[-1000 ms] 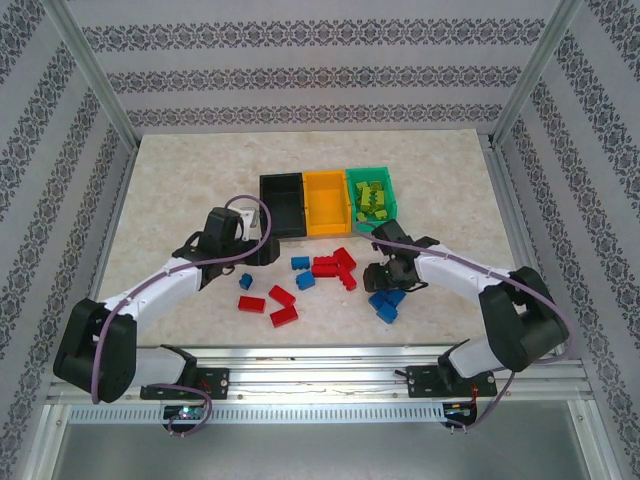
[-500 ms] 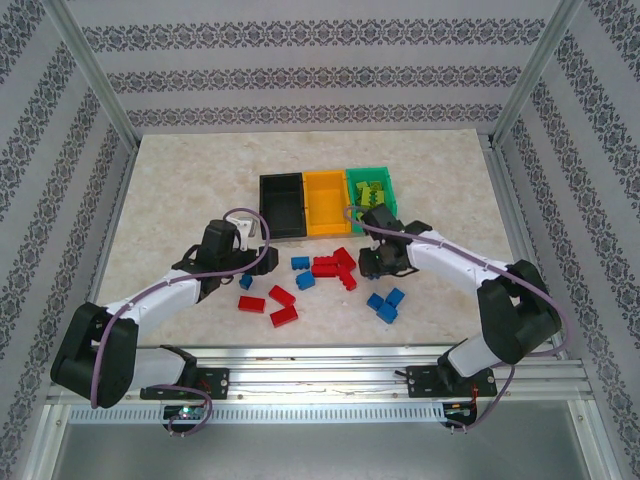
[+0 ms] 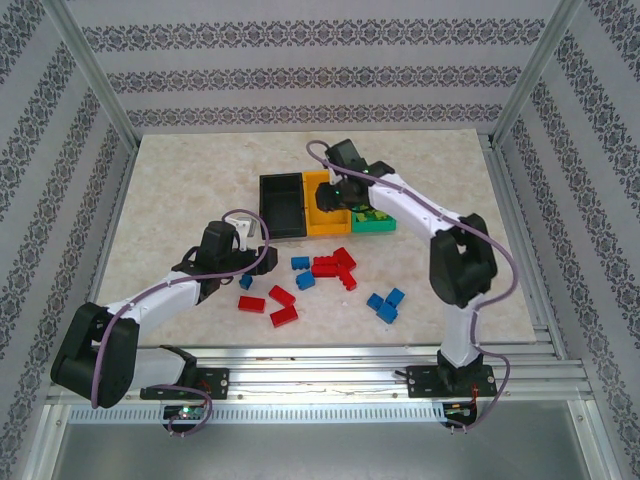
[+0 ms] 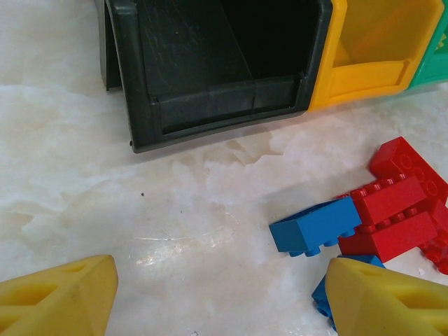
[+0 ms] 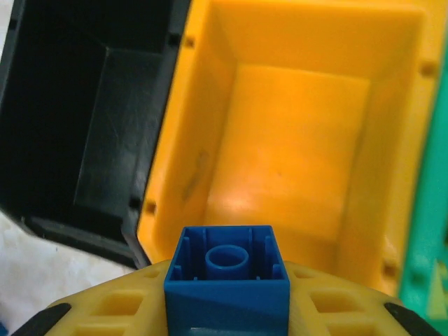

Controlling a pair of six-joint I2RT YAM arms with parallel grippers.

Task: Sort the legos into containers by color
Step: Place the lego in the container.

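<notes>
Right arm outstretched, right end effector [image 3: 336,192] tight around small blue plastic brick [image 5: 227,278] above orange-yellow plastic bin [image 5: 302,31]; left end effector [image 4: 218,297] wide.

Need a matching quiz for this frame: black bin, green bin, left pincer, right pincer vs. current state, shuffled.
1. black bin
2. green bin
3. left pincer
4. right pincer

A. shut on a blue brick above the orange-yellow bin
B. open over the table
C. empty
D. holds yellow-green bricks

Pairs: 1-C, 2-D, 3-B, 4-A
</notes>
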